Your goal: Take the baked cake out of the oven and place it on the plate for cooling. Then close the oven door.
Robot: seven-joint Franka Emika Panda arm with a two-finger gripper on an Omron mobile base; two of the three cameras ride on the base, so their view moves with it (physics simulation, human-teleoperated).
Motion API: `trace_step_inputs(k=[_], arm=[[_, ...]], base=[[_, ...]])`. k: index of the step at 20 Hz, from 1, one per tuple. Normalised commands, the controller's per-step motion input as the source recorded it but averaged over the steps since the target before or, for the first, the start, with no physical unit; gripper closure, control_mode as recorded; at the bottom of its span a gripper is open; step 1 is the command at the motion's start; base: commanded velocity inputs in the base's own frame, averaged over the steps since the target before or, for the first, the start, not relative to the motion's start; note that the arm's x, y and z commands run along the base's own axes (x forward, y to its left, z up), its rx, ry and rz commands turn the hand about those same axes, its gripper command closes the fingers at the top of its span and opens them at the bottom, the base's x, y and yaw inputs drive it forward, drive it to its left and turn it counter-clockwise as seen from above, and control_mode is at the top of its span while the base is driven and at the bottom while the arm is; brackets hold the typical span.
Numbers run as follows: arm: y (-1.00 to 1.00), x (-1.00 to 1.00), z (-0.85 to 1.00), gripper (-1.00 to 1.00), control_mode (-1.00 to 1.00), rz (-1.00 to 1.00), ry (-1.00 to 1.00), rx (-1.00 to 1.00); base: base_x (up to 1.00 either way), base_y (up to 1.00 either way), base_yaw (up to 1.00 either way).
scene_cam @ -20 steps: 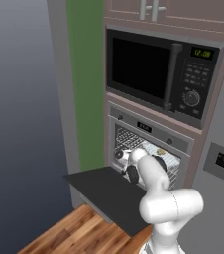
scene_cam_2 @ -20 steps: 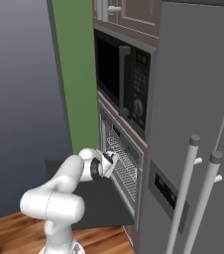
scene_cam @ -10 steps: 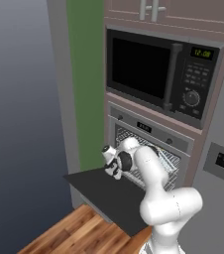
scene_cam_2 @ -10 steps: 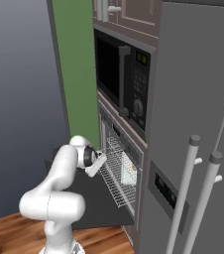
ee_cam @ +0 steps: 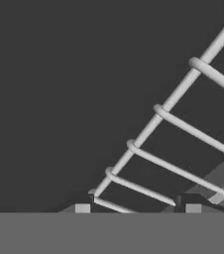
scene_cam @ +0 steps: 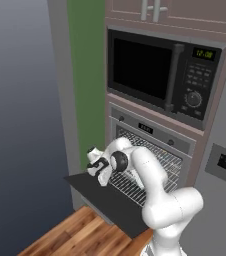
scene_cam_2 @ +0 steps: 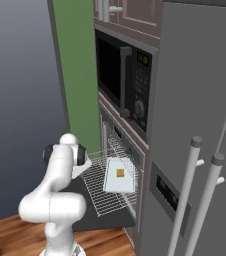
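In the right base view, we see the wire rack [scene_cam_2: 107, 187] drawn well out over the open oven door [scene_cam_2: 92, 212]; a second ago it sat inside the oven [scene_cam: 150, 150]. The pale tray [scene_cam_2: 120, 176] rides on it at the frame's centre, and the baked cake [scene_cam_2: 120, 172] sits on the tray, now reachable from above. Our claw [scene_cam: 99, 167], left of centre in the left base view, has backed away from the oven mouth to the rack's front edge. In the hand view its fingertips [ee_cam: 82, 208] stand apart either side of the rack's rim wire [ee_cam: 148, 129], pinching nothing we can confirm. We judge the cake pickup comes next.
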Motion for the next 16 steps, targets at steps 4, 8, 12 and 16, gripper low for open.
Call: trace_step_inputs(k=[4,8,12,16], arm=[[0.91,-1.0,-0.54,1.0,-1.0,-0.07,0.31,0.0],[0.89,-1.0,-0.56,1.0,-1.0,-0.06,0.27,0.0],[0.42,-1.0,-0.23,1.0,-1.0,-0.09,0.07,0.01],[-0.04,-0.99,0.91,1.0,-1.0,-0.12,-0.31,0.07]], base=[[0.0,0.0,0.0],[0.0,0.0,0.0],[0.0,0.0,0.0],[0.0,0.0,0.0]])
